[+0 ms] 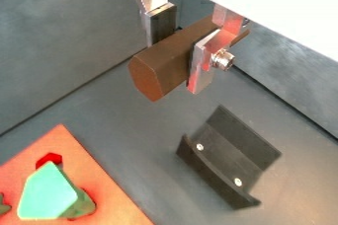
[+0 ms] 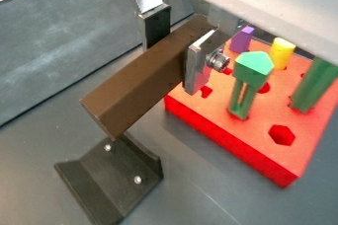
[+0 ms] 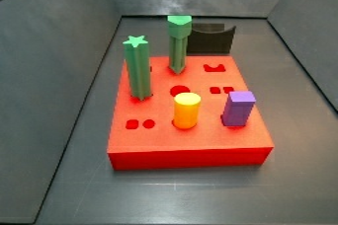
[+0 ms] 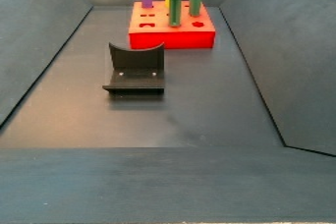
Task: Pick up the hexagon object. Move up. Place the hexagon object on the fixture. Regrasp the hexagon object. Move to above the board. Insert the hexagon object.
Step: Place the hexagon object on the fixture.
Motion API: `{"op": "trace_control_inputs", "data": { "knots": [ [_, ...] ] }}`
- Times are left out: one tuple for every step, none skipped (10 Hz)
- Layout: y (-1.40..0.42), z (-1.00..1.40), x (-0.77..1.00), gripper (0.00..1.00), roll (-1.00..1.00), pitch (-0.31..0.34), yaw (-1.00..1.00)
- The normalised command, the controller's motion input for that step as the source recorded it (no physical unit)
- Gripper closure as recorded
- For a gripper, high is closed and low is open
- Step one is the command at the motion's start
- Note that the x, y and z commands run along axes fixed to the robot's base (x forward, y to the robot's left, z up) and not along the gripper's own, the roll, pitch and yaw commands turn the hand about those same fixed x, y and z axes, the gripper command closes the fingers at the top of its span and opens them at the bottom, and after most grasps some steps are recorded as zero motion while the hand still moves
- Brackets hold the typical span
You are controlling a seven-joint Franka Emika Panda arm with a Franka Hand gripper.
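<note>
The hexagon object point(image 1: 161, 69) is a long brown bar with a six-sided end face. My gripper point(image 1: 180, 49) is shut on it across its length and holds it level in the air, and the same grip shows in the other wrist view point(image 2: 177, 51). The bar point(image 2: 132, 91) reaches out over the dark fixture point(image 2: 113, 178) and past the edge of the red board point(image 2: 251, 135). In a wrist view the fixture point(image 1: 227, 158) lies on the floor below the bar. Only the bar's end shows in the side views, at the top edge of the second one.
The red board point(image 3: 185, 142) carries a green star peg point(image 3: 137, 66), a second green peg point(image 3: 177, 43), a yellow cylinder point(image 3: 188, 111) and a purple block point(image 3: 239, 108), with several open holes. The fixture point(image 4: 136, 69) stands before the board point(image 4: 171, 39). Grey walls enclose the floor.
</note>
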Motion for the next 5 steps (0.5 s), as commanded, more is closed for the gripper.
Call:
{"op": "trace_control_inputs", "data": {
  "knots": [
    [-0.02,0.02,0.64,1.00,-0.08,0.151,-0.09],
    [0.85,-0.66,1.00,1.00,-1.00,0.099,0.01],
    [0.83,-0.64,0.95,1.00,-1.00,0.092,0.00],
    [0.76,-0.53,0.92,1.00,-1.00,0.080,-0.01],
    [0.47,-0.22,0.79,1.00,-1.00,0.072,-0.02]
  ]
}}
